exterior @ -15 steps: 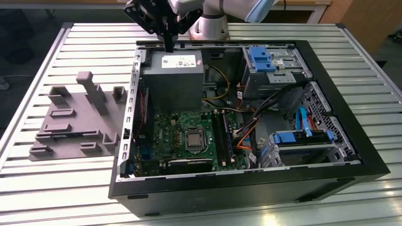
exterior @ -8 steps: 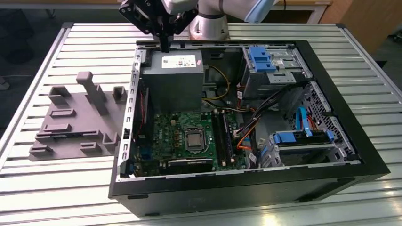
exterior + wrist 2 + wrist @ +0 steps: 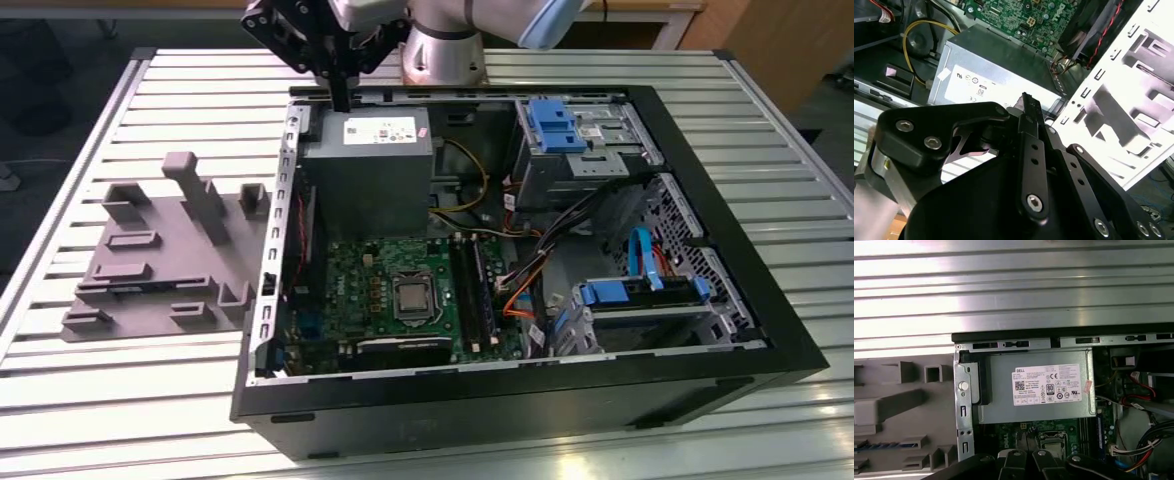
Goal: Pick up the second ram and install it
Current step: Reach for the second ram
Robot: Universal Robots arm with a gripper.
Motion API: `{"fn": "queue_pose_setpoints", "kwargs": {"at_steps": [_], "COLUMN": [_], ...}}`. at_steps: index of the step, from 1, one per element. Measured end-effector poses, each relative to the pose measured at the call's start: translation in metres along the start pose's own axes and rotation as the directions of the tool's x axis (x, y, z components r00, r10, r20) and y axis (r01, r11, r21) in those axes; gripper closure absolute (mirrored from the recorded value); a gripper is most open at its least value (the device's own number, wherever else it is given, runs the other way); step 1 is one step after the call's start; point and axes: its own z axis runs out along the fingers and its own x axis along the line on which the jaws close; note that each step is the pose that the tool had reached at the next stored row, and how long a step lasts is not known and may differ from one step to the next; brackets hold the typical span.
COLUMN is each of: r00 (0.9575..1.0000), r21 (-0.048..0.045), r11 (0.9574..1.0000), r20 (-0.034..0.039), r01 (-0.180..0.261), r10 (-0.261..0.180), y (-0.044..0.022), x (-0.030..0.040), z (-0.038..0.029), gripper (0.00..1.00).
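The second ram (image 3: 884, 445) is a thin blue-green stick lying in a slot of the grey plastic holder (image 3: 147, 250), on the exterior view's left of the open computer case (image 3: 534, 400); it also shows as a dark strip (image 3: 127, 289) there. My gripper (image 3: 340, 98) hangs high over the back edge of the case, above the grey power supply (image 3: 367, 170). It is far from the ram, and its fingers are together with nothing between them. In the second wrist view the gripper (image 3: 1029, 105) points at the power supply (image 3: 999, 75). The green motherboard (image 3: 400, 290) with its long black memory slots (image 3: 470, 290) lies in the case.
The case stands on a slatted metal table (image 3: 160, 80). Inside it are blue drive cages (image 3: 567, 130), orange and black cables (image 3: 534, 280) and a yellow cable (image 3: 919, 30). The holder has several upright posts (image 3: 200, 200).
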Motion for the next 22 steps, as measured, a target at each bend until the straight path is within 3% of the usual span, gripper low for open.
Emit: {"fn": "queue_pose_setpoints", "kwargs": {"at_steps": [22], "r00": [1.0000], "r21": [0.0000], "r11": [1.0000], "r20": [-0.0001], "r01": [0.000], "r10": [0.000], "y": [-0.0005], "x": [0.0062], "z": [-0.0001], "gripper": [0.89]}}
